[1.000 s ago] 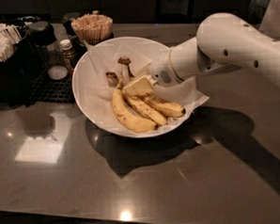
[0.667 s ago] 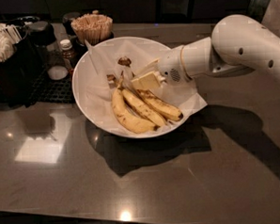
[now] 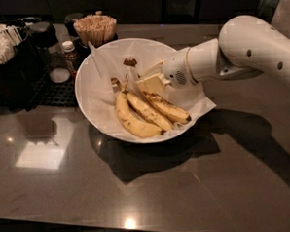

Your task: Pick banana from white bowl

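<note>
A cream-coloured gripper [image 3: 151,78] on a white arm sits inside the large glossy white paper-lined bowl [image 3: 85,104], at the neck of the long speckled yellow banana [image 3: 168,109] — clenched or released, I cannot tell. The banana lies right of two plumper joined bananas [image 3: 133,122] — all in the bowl.

Rounded white arm [image 3: 251,46], cream tool [image 3: 149,76] at its tip

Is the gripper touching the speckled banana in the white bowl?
Cannot tell. In the camera view the gripper covers part of the banana inside the white bowl, hiding any contact or gap.
</note>
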Motion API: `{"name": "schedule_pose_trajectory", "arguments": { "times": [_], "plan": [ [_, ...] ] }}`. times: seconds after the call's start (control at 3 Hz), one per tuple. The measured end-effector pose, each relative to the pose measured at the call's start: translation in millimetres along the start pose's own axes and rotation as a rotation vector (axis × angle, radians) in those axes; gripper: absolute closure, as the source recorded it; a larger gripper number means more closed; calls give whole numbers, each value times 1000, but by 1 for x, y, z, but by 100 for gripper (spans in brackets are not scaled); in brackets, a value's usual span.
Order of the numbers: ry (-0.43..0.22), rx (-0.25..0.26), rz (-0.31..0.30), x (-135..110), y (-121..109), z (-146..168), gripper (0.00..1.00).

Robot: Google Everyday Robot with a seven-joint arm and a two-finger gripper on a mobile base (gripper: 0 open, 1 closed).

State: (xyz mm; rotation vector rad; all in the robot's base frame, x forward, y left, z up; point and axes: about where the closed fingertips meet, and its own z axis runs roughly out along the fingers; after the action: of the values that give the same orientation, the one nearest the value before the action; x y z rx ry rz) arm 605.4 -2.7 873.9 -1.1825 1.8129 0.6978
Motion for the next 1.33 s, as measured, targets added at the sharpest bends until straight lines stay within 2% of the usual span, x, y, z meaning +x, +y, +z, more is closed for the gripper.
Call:
{"name": "schedule_pose_trajectory", "arguments": {
  "times": [0.33, 0.67, 1.0, 1.33],
  "plan": [
    [0, 0, 0, 0, 0, 0, 81],
    [0, 0, 0, 0, 0, 0, 58],
    [24, -10, -12, 3, -3, 1, 38],
    [61, -18, -33, 6, -10, -4, 37]
  ]
}}
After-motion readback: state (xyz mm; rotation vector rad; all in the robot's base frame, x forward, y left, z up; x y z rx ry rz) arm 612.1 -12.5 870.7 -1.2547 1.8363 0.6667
